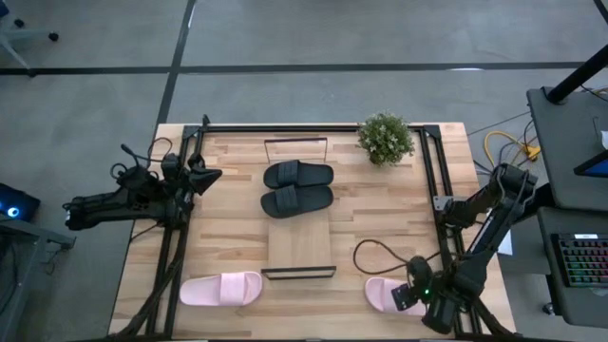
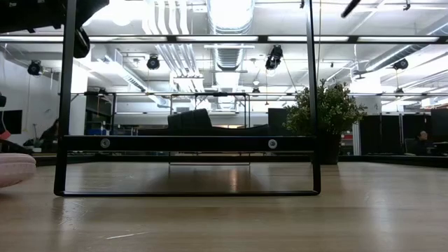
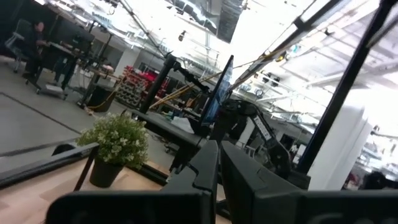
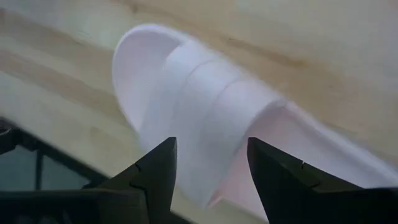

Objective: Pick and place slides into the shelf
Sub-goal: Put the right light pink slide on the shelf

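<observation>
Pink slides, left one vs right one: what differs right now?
The left pink slide lies alone on the table, no gripper near; the right pink slide has the open right gripper over its strap. In the high view the left one shows whole; the right one is partly hidden by the arm. Both sit off the shelf.

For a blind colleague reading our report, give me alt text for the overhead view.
Two black slides lie on the light-wood shelf mid-table; two pink slides lie on the tabletop's near edge. The open right gripper hovers at the right pink slide; the shut left gripper waits by the left edge.
</observation>
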